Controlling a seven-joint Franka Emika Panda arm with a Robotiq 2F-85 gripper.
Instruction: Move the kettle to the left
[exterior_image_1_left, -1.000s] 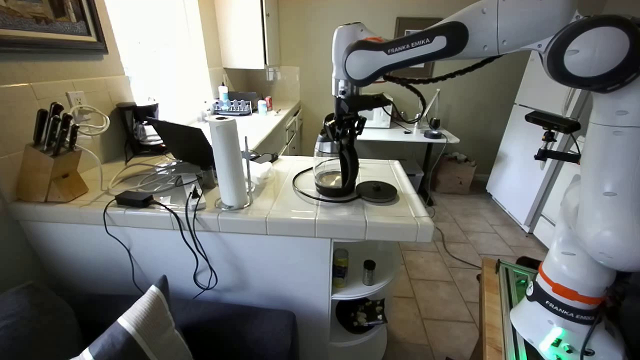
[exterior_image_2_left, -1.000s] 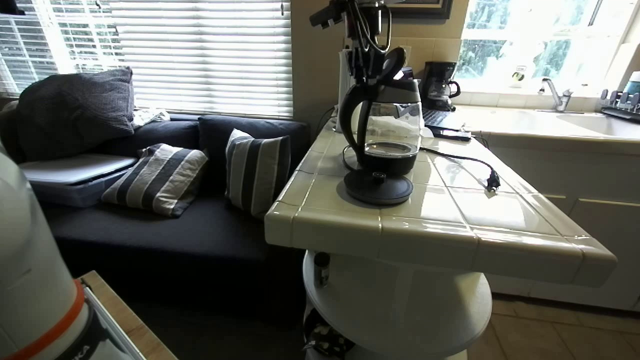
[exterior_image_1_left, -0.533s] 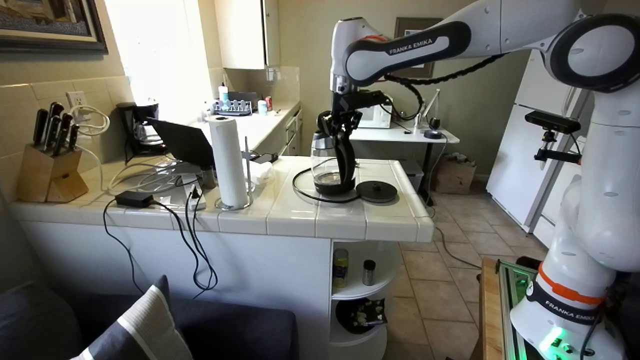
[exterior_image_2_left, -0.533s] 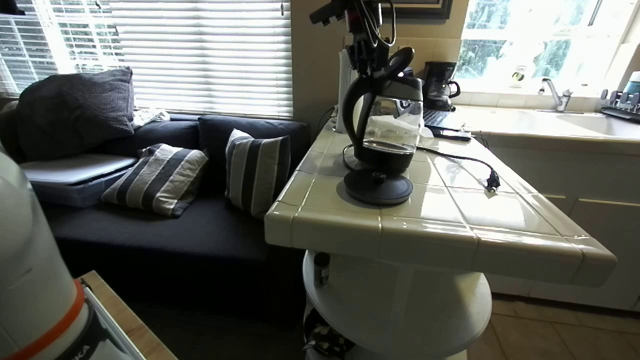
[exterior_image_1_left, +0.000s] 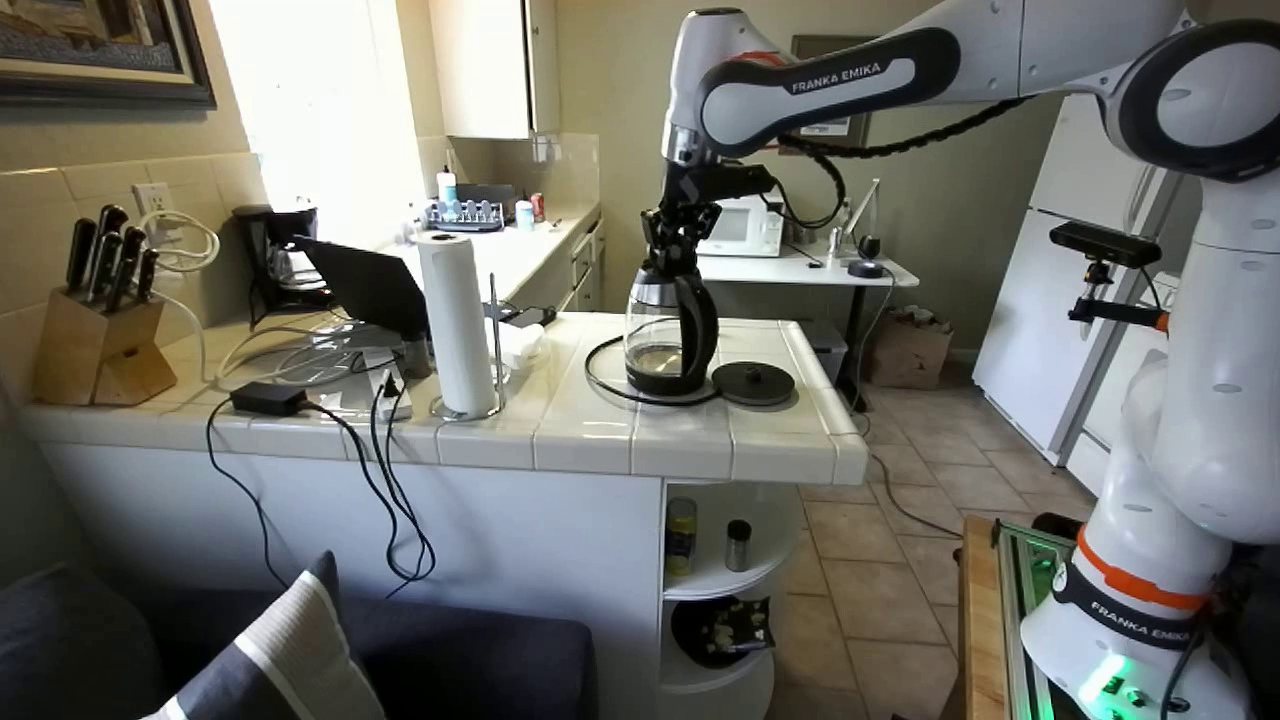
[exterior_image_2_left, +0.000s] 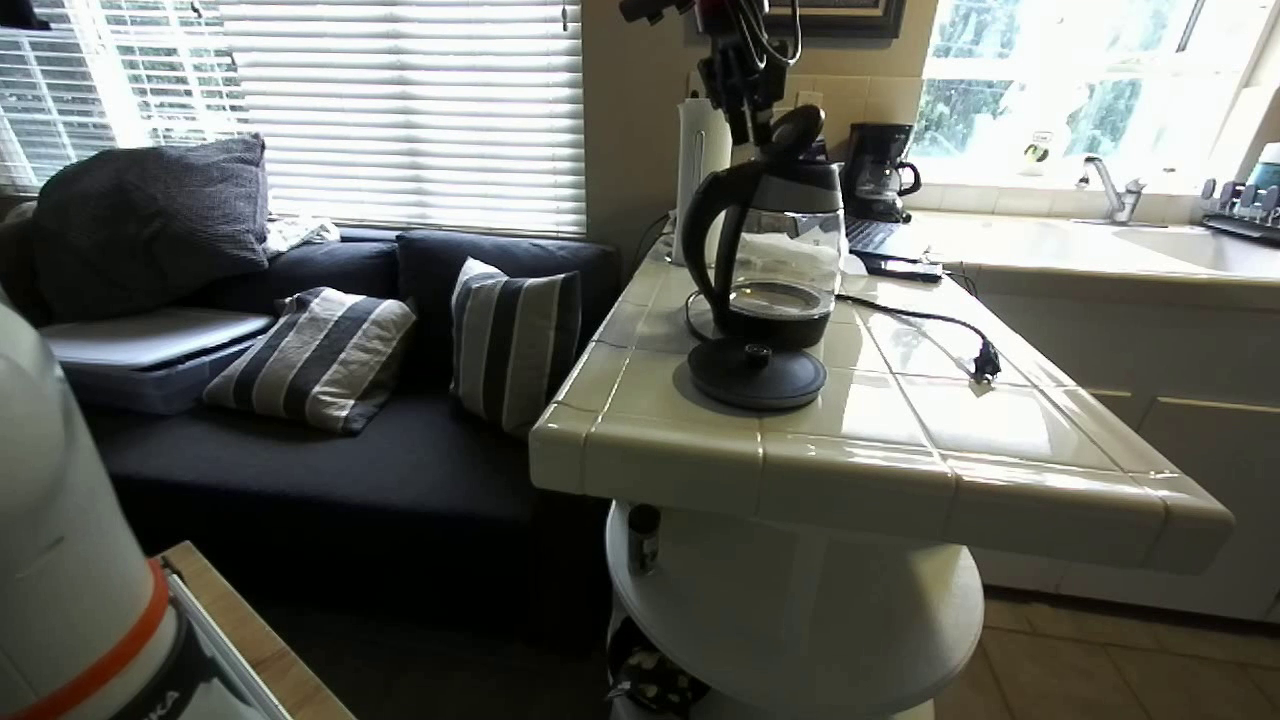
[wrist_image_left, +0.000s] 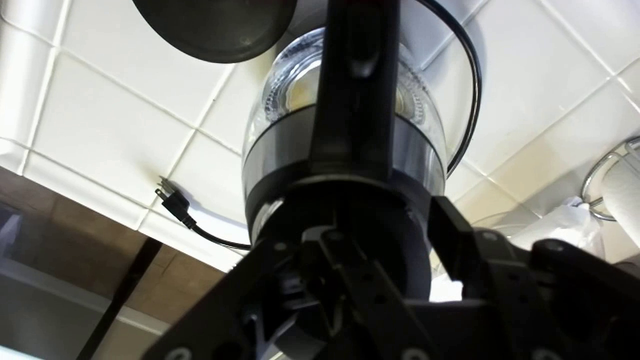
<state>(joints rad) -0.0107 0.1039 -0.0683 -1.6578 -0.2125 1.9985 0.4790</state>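
The kettle has a clear glass body, a silver band and a black base and handle. It stands upright on the tiled counter (exterior_image_1_left: 580, 425) in both exterior views (exterior_image_1_left: 665, 345) (exterior_image_2_left: 780, 250). Its round black lid (exterior_image_2_left: 798, 130) stands raised. In the wrist view the kettle (wrist_image_left: 357, 90) fills the middle, handle toward the top. My gripper (exterior_image_1_left: 678, 262) is just above the kettle's top in both exterior views (exterior_image_2_left: 752, 135). In the wrist view the gripper (wrist_image_left: 385, 235) has its fingers apart, with the raised lid showing between and beyond them. Contact with the lid cannot be told.
The flat black disc (exterior_image_1_left: 755, 384) lies beside the kettle with its cord looping behind; the plug (exterior_image_2_left: 986, 362) rests on the counter. A white paper towel roll (exterior_image_1_left: 458, 325) and a laptop (exterior_image_1_left: 365, 285) stand farther left. The counter's end edge (exterior_image_2_left: 760, 470) is near the disc.
The kettle was tilted half a second ago and now stands upright, its handle no longer at the fingers. My gripper has risen off the handle to above the kettle's top.
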